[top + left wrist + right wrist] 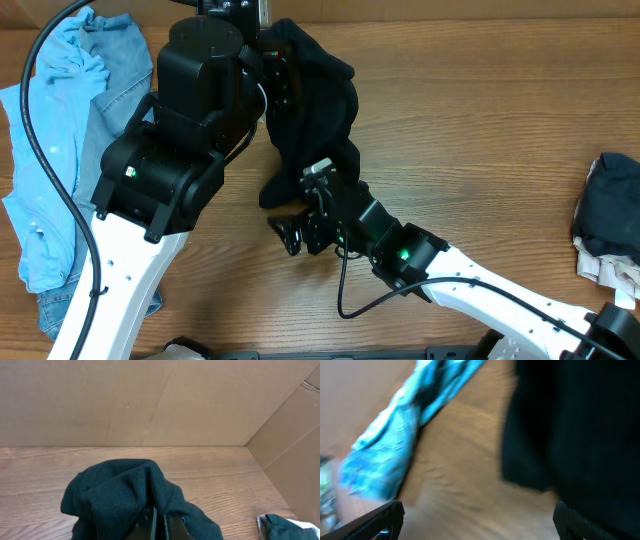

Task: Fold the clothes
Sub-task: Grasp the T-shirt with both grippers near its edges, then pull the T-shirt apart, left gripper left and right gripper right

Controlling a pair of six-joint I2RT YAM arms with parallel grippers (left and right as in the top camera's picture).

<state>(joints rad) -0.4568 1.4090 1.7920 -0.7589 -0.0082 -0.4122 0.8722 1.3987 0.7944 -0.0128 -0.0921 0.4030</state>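
Observation:
The black T-shirt [310, 110] hangs bunched from my left gripper [268, 55], which is shut on its upper end near the table's back edge. In the left wrist view the jaws [160, 527] pinch the black cloth [120, 492]. My right gripper [297, 220] is open at the shirt's lower end. In the blurred right wrist view its fingers [480, 522] are wide apart, with the black shirt [575, 425] by the right finger. The light blue shirt [45, 160] and the denim jeans [125, 70] lie at the far left.
A folded dark garment [612, 205] lies at the right edge of the table and also shows in the left wrist view [285, 527]. Cardboard walls [150, 400] stand behind and to the right. The light blue shirt [390, 440] shows in the right wrist view.

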